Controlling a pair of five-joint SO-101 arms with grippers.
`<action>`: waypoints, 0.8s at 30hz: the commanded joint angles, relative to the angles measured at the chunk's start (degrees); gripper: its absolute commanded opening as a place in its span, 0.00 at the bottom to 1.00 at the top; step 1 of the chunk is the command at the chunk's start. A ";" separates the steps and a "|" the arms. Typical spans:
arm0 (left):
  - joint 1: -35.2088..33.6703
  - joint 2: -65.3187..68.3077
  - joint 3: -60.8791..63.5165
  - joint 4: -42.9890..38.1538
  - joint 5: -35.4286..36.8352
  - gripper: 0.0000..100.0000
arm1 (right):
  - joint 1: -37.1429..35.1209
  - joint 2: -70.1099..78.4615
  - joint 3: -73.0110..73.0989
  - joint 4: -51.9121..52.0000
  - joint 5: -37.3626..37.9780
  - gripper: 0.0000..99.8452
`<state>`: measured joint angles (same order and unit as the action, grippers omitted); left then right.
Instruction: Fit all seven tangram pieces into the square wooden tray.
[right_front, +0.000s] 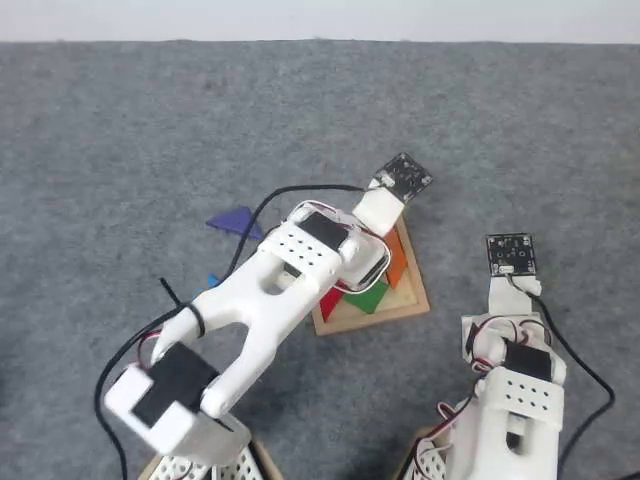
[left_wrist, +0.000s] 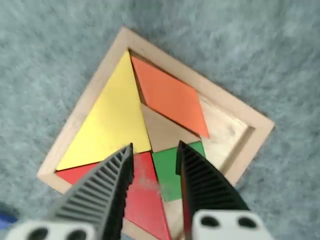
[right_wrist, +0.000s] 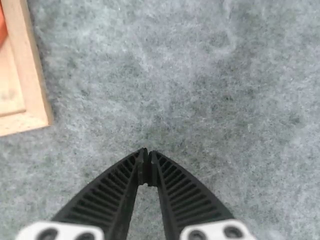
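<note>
a grey felt mat (right_front: 120, 130) covers the table, with a strip of white wall (right_front: 320, 18) along the far edge. the tray (right_front: 415, 300) sits near the middle of the mat, and the left arm (right_front: 270, 300) lies across most of it in the high view. inside the tray are a yellow piece (left_wrist: 112, 120), an orange piece (left_wrist: 170, 95), a green piece (left_wrist: 167, 167) and a red piece (left_wrist: 142, 195). the left gripper (left_wrist: 155, 146) hangs over the red and green pieces, jaws parted and holding nothing. a purple piece (right_front: 237, 222) and a blue piece (right_front: 212, 281) lie on the mat beside the arm, outside the tray. the right gripper (right_wrist: 146, 152) is closed and empty over bare mat, near a tray corner.
</note>
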<state>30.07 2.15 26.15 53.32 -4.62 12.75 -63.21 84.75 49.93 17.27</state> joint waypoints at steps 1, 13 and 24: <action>0.26 -4.57 -0.57 -0.35 0.44 0.13 | -0.48 -1.10 -1.76 -1.19 0.26 0.01; -6.77 -5.27 -1.45 3.25 0.44 0.13 | -0.40 -0.92 -1.76 -1.10 0.18 0.01; -33.76 -4.66 -5.49 13.19 -6.42 0.19 | -0.57 -0.75 -1.76 -1.01 0.26 0.01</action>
<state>4.13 1.01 25.45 64.04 -9.01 12.75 -63.21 84.75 49.93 17.27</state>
